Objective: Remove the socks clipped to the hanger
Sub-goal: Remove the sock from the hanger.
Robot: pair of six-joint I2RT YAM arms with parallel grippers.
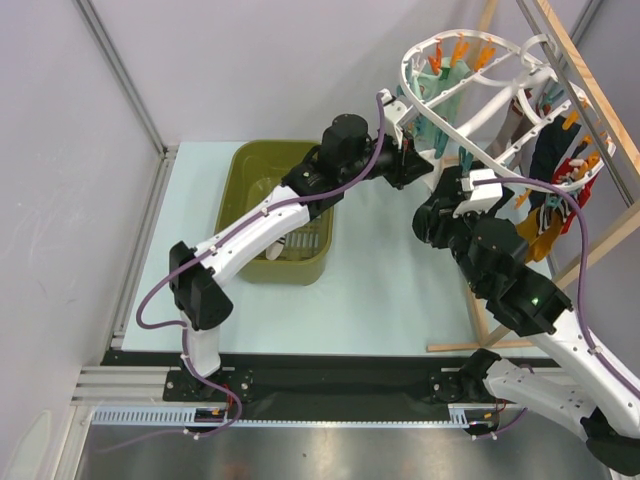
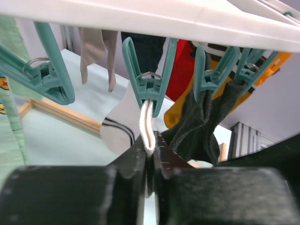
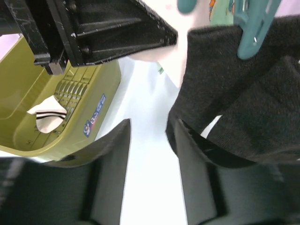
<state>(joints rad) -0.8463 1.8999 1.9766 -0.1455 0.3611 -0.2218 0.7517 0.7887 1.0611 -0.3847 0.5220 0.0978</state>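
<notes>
Clamped shut at the very front of the left wrist view, the left pincer pinches the lower edge of a pale sock, seen edge-on. That sock hangs from a teal peg just above. Just right of it a dark sock droops from two more teal pegs. A red sock and a striped sock hang behind it, and a mint sock hangs at the far left. All of them dangle under the white hanger that crosses the top. The right pincer stands parted with a narrow gap and holds nothing; the dark sock hangs against the tip of one finger. Below and to the left, an olive tub holds a loose sock with stripes. Seen from above, both arms reach up to the hanger, which hangs from a wooden rack at the right. The tub sits on the pale table to the left.
</notes>
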